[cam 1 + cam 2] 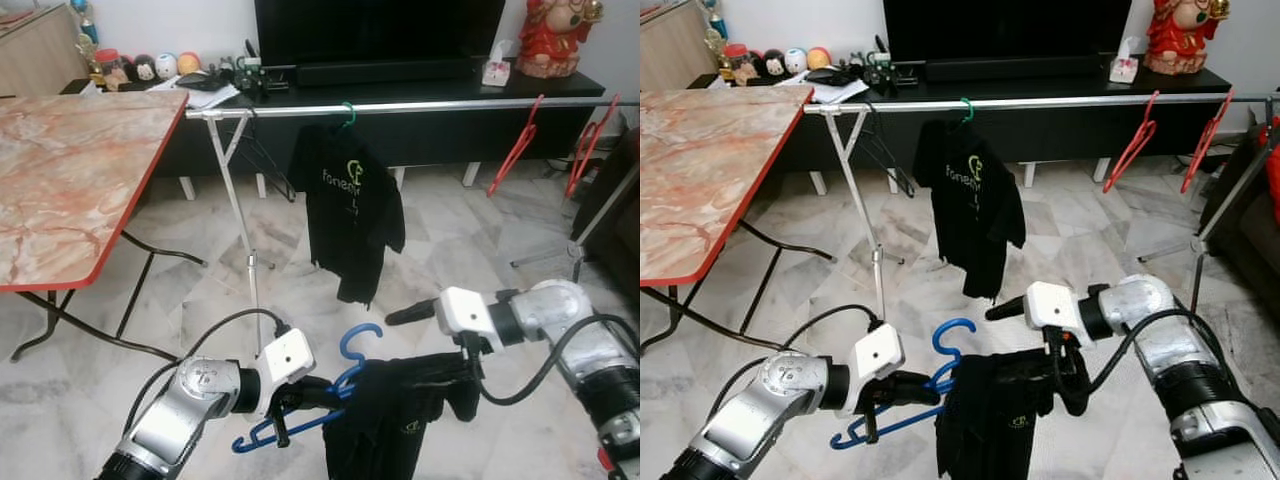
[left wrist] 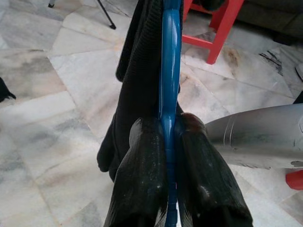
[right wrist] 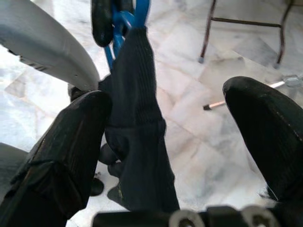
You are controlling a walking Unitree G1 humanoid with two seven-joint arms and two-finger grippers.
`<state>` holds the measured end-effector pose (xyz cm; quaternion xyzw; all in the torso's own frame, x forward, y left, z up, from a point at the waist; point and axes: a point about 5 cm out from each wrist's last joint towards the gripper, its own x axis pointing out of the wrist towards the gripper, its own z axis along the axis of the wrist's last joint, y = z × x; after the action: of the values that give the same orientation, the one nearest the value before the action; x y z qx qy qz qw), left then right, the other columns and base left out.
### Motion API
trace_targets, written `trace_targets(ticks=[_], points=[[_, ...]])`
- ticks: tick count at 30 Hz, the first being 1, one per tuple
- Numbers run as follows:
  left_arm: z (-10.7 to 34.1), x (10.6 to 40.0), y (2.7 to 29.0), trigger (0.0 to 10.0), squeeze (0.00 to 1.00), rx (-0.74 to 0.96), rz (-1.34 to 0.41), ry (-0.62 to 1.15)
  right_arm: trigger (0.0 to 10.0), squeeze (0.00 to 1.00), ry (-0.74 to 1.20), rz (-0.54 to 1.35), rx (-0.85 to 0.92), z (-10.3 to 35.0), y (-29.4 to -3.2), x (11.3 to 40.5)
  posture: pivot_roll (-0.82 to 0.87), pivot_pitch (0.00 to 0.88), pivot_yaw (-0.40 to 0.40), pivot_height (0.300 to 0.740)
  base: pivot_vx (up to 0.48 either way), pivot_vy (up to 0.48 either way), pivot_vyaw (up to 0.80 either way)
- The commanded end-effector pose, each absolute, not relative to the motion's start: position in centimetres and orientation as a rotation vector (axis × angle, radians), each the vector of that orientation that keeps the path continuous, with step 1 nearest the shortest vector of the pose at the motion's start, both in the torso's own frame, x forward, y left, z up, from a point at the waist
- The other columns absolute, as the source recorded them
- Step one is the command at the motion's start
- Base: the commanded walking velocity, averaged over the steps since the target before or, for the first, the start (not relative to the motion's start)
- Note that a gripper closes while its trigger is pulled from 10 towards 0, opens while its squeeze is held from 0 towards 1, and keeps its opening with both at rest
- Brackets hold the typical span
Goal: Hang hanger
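My left gripper [image 1: 320,392] is shut on the sloping upper bar of a blue hanger [image 1: 355,345], low in front of me above the floor; in the left wrist view its fingers [image 2: 142,175] pinch the blue bar [image 2: 169,94]. A black garment [image 1: 390,420] hangs from that hanger. On the garment's right side my right gripper [image 1: 440,355] is open, and in the right wrist view the cloth [image 3: 137,142] lies between its spread fingers [image 3: 71,142]. Ahead runs a silver clothes rail [image 1: 450,104].
A black T-shirt [image 1: 350,200] on a green hanger [image 1: 347,115] hangs mid-rail, with two red hangers [image 1: 515,145] further right. A marble-top folding table [image 1: 70,180] stands at left, a dark TV console [image 1: 400,90] behind the rail, and a red stool [image 2: 213,28] nearby.
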<state>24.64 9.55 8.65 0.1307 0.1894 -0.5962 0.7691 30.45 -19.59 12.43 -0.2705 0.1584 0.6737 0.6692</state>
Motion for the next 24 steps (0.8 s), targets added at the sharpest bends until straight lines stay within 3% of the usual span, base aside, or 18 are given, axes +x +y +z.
trace_targets(ticks=[1, 21, 22, 23, 24], points=[[10.0, 24.9, 9.1, 10.0, 0.00, 0.309, -1.319, 0.349, 10.0, 0.00, 0.364, 1.558, -0.647, 12.7, -19.2, 30.7, -0.15, 0.000, 0.014, 0.740, 0.000, 0.000, 0.00], [10.3, 25.2, 8.6, 10.0, 0.00, 0.319, -1.317, 0.331, 10.0, 0.00, 0.487, 1.601, -0.701, 10.1, -18.5, 30.4, -0.13, 0.000, 0.009, 0.740, 0.000, 0.000, 0.00], [10.3, 25.2, 8.6, 10.0, 0.00, 0.319, -1.316, 0.330, 8.7, 0.00, 0.488, 1.599, -0.698, 10.0, -18.4, 30.4, -0.13, 0.000, 0.009, 0.740, 0.000, 0.000, 0.00], [10.3, 25.3, 8.6, 10.0, 0.00, 0.319, -1.315, 0.329, 3.8, 0.00, 0.490, 1.601, -0.698, 9.9, -18.3, 30.4, -0.14, 0.000, 0.011, 0.740, 0.000, 0.000, 0.00], [10.3, 25.3, 8.6, 10.0, 0.00, 0.319, -1.315, 0.329, 3.8, 0.00, 0.490, 1.601, -0.698, 9.9, -18.3, 30.4, -0.14, 0.000, 0.011, 0.740, 0.000, 0.000, 0.00]])
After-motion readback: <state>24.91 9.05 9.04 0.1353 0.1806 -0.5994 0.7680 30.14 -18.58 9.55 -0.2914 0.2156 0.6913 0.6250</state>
